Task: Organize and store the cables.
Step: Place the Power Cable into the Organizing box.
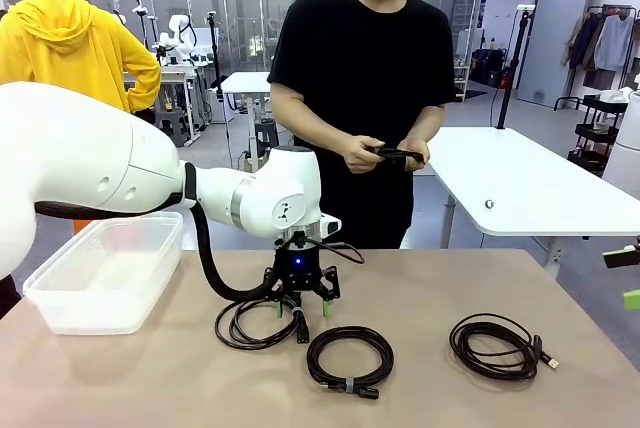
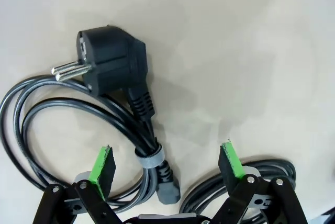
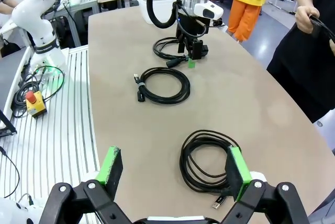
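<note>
Three coiled black cables lie in a row on the tan table. The left cable [image 1: 250, 328] has a mains plug [image 2: 110, 67] and a grey tie [image 2: 149, 157]. My left gripper [image 1: 300, 293] hangs open just above it, its pads [image 2: 102, 165] either side of the tied part. The middle cable [image 1: 350, 358] also carries a grey tie. The right cable [image 1: 497, 346] lies loose on the table below my open right gripper [image 3: 172, 164], which shows at the front view's right edge [image 1: 630, 278]. The person across the table holds another black cable [image 1: 395, 155] in both hands.
A clear plastic bin [image 1: 105, 268] stands at the table's left end. The table's near edge drops to a ribbed white base [image 3: 52, 145] with an emergency stop button [image 3: 32, 101]. A white table [image 1: 530, 188] stands behind at the right.
</note>
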You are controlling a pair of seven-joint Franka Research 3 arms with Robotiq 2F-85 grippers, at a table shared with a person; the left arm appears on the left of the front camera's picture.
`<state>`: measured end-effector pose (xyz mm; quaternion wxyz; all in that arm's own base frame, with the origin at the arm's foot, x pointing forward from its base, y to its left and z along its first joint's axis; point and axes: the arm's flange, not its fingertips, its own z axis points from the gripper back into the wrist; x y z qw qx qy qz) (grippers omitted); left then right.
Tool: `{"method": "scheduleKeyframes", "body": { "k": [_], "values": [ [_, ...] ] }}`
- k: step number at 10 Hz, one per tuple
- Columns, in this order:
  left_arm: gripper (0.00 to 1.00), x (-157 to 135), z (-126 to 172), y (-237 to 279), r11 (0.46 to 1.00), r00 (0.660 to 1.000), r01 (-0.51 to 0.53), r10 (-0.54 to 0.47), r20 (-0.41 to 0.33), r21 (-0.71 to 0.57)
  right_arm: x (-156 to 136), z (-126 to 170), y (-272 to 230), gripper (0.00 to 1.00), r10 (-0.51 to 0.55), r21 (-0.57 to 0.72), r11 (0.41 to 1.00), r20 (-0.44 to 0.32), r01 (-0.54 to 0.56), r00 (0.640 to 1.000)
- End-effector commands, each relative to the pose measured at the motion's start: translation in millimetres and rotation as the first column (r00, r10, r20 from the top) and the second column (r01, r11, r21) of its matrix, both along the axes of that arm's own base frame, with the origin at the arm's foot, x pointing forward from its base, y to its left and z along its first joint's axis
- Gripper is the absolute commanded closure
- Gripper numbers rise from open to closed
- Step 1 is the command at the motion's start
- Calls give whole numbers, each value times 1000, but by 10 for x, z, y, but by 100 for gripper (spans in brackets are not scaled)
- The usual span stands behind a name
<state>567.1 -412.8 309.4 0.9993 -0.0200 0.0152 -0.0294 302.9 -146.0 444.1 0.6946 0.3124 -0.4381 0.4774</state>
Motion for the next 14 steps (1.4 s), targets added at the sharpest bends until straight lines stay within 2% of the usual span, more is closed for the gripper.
{"method": "scheduleKeyframes", "body": {
  "k": [1,2,3,4,5,6,8,9,10,12,13,14],
  "values": [
    [0,14,-11,-8,999,997,-45,45,59,-1,13,-3,0,0,3,12,1000,27,-4,1000],
    [8,22,-23,1,999,997,-46,46,63,6,13,-3,0,0,3,12,1000,27,-4,1000],
    [27,30,-37,0,999,997,-48,47,63,16,13,-3,0,0,3,12,1000,27,-4,1000],
    [68,33,-47,8,998,997,-55,54,48,21,13,-3,0,0,3,12,1000,27,-4,1000],
    [87,12,-19,7,998,998,-53,52,40,24,13,-3,0,0,3,12,1000,27,-4,1000],
    [100,8,-11,27,998,998,-58,57,41,30,13,-3,0,0,3,12,1000,27,-4,1000],
    [100,6,2,32,998,998,-55,54,42,27,13,-3,0,0,3,12,1000,27,-4,1000],
    [97,-5,37,38,998,997,-57,55,52,35,13,-3,0,0,3,12,1000,27,-4,1000],
    [100,-11,63,47,998,997,-57,55,53,41,13,-3,0,0,3,12,1000,27,-4,1000],
    [100,-10,189,117,996,995,-77,74,71,40,13,-3,0,0,3,12,1000,27,-4,1000],
    [100,-14,354,194,997,993,-76,73,88,30,13,-3,0,0,3,12,1000,27,-4,1000],
    [100,-42,609,289,1000,999,-18,17,46,10,13,-3,0,0,3,12,1000,27,-4,1000]
  ]
}}
